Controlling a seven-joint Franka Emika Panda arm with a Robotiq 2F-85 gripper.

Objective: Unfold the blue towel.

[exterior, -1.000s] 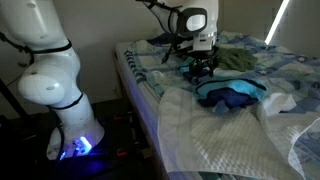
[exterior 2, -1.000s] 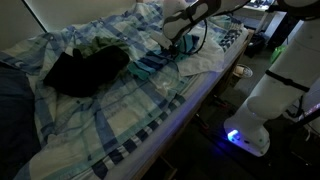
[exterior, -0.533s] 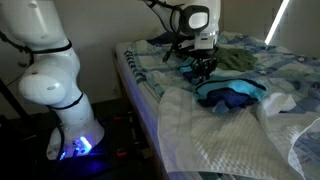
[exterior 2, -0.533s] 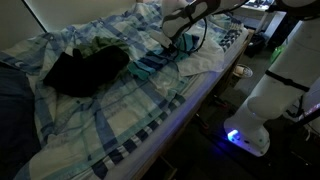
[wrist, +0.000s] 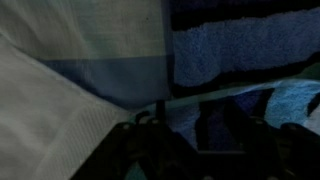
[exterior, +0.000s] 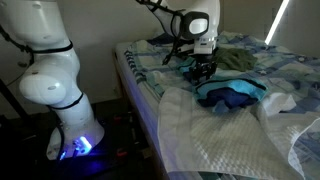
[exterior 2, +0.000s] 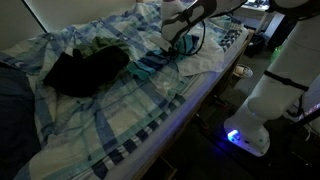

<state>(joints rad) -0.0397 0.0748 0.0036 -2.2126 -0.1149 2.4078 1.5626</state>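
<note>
We count one arm (exterior: pixel 45 70), one gripper (exterior: pixel 203 72), one towel (exterior: pixel 233 95), one white blanket (exterior: pixel 225 140), one dark cloth (exterior 2: pixel 85 70) and one pale blue patterned sheet (exterior 2: pixel 120 115). Everything lies on the sheet, which covers the bed.

The towel sits bunched on the upper part of the blanket, and in an exterior view its bright blue and navy stripes show in a small crumpled heap. In the wrist view the towel (wrist: pixel 235 40) fills the upper right and the blanket (wrist: pixel 50 110) the lower left. A strip of sheet shows between them.

The gripper hangs low over the towel's edge on the arm's side, pointing down. In an exterior view (exterior 2: pixel 178 45) it stands just beside the heap. Its fingers are dark shapes at the bottom of the wrist view, too dim to read, so we cannot tell whether they touch the towel, but the jaws are apart.

The dark cloth lies close to the towel, farther along the bed. A greenish part shows at its top.
</note>
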